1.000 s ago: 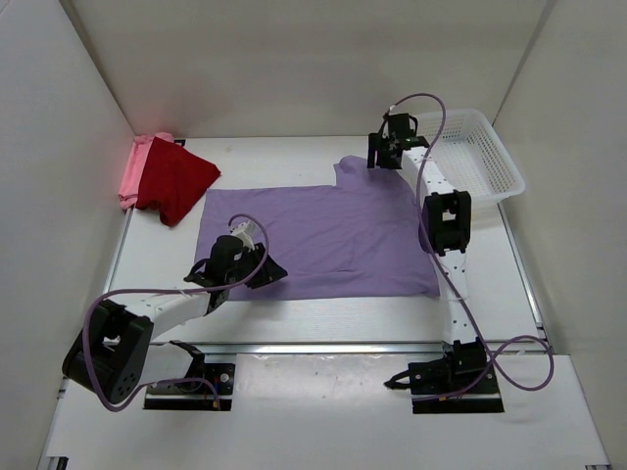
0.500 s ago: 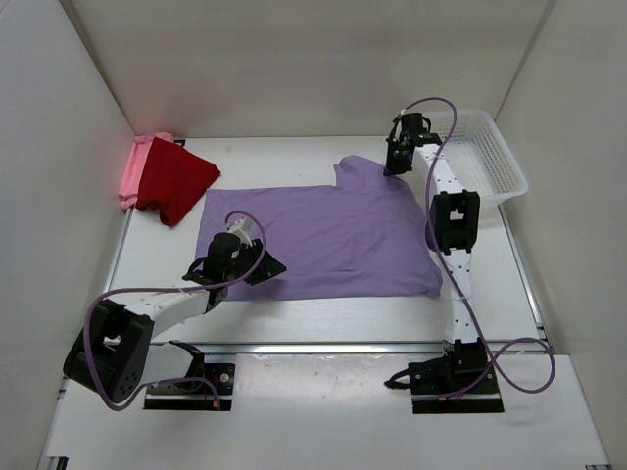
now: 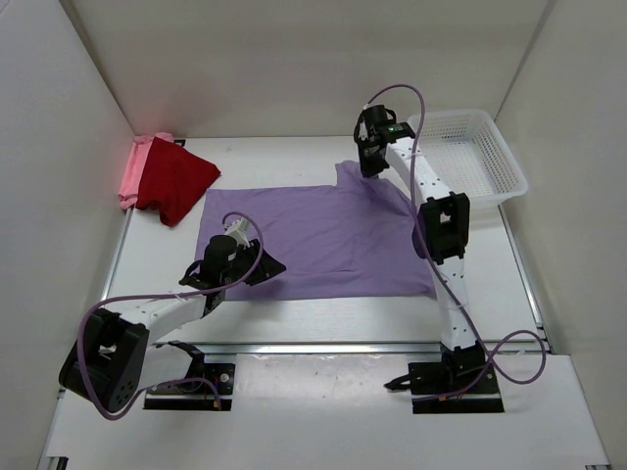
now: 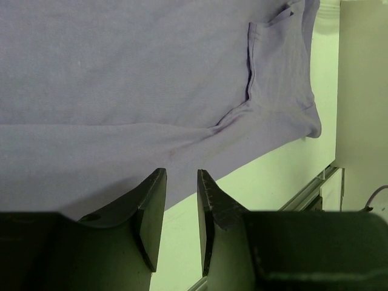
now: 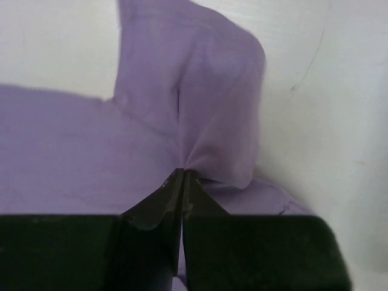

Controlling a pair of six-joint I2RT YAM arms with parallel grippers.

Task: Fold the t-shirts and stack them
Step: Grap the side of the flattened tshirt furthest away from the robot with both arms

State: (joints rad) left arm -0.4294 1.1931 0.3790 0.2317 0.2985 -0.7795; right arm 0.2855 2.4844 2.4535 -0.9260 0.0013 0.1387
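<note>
Lavender t-shirt (image 3: pixel 313 240) lies spread flat across the middle of the table (image 3: pixel 323 313), collar and far sleeve bunched beneath the right gripper (image 5: pixel 182 176). That gripper's fingers are pressed together on a small peak of the purple cloth, which rises in a fold just beyond their tips. The left gripper (image 4: pixel 180 200) hangs over the shirt's near edge, its fingers parted by a narrow gap with nothing between them; the hem runs just ahead of the tips, with bare table on the near side. Well to the left of the left fingers, at the far corner, the dark red t-shirt (image 3: pixel 176 181) lies crumpled on top of the pink t-shirt (image 3: pixel 132 171). A white mesh basket (image 3: pixel 490 162) stands to the right of the right fingers, apart from the cloth.
</note>
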